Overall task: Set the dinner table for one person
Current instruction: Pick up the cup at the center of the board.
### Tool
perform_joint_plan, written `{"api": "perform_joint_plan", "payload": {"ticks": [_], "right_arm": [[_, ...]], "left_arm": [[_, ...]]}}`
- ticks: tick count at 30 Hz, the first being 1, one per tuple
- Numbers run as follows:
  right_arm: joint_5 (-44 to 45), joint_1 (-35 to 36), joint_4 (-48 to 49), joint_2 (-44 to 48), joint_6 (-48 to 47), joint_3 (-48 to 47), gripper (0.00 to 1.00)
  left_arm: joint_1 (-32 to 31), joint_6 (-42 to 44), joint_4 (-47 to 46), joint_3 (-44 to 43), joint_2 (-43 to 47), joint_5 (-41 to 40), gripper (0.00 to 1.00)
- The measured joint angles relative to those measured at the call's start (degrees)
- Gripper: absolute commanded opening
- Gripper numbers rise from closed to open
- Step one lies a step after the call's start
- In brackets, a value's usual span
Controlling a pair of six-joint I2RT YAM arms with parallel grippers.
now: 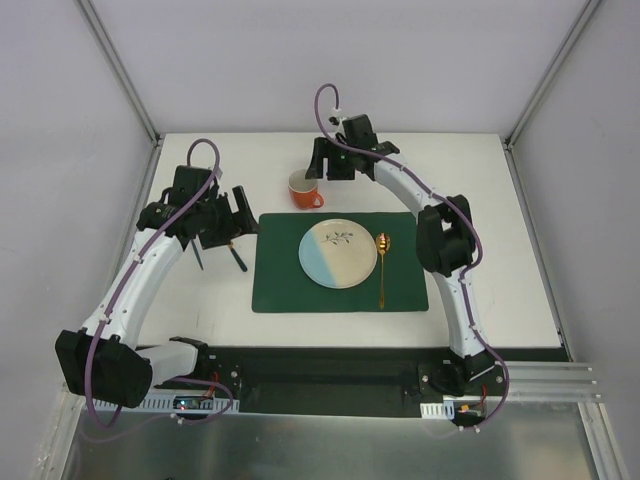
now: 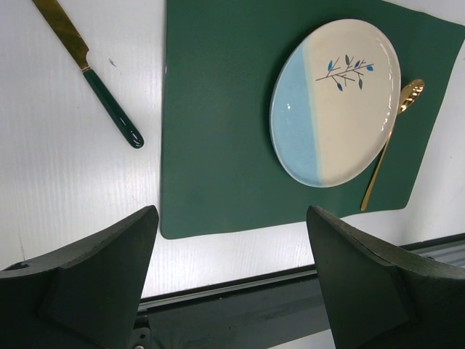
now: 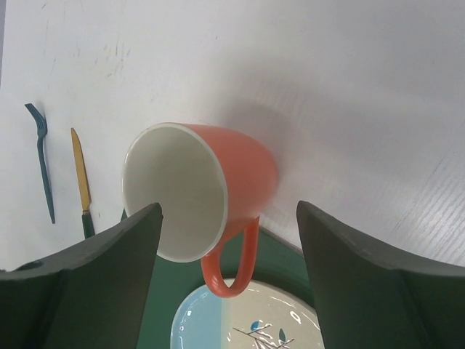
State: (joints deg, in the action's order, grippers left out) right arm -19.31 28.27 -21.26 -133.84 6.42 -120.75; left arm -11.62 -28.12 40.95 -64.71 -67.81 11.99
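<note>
The white dinner table (image 1: 480,200) carries a dark green placemat (image 1: 285,270). On the mat lie a cream and blue plate (image 1: 338,253) and, to its right, a gold spoon (image 1: 382,268). An orange mug (image 1: 305,190) stands upright on the table just beyond the mat's far edge. My right gripper (image 1: 330,168) hovers over the mug, open. In the right wrist view the mug (image 3: 200,189) shows between and below the spread fingers. My left gripper (image 1: 222,222) hangs open and holds nothing, left of the mat. A knife (image 2: 94,80) with a gold blade and green handle lies below it.
A teal fork (image 3: 42,163) lies on the table beside the knife (image 3: 81,185), left of the mat. The table's near edge, a dark rail (image 2: 240,287), runs past the mat's near edge. Grey walls enclose the table on three sides.
</note>
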Motion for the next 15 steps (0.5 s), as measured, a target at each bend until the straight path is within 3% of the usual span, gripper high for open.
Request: {"api": "perform_joint_plan", "payload": {"ticks": [7,15], "right_arm": [[-1.1,0.1,0.2,0.0,0.9,1.1,0.66],[-1.7,0.2,1.0,0.0,1.7,2.4,0.21]], "left_arm": [[0.0,0.0,0.0,0.6,0.1,0.0,0.84],[0.0,0.0,0.1,0.9,0.4,0.0,0.84]]}}
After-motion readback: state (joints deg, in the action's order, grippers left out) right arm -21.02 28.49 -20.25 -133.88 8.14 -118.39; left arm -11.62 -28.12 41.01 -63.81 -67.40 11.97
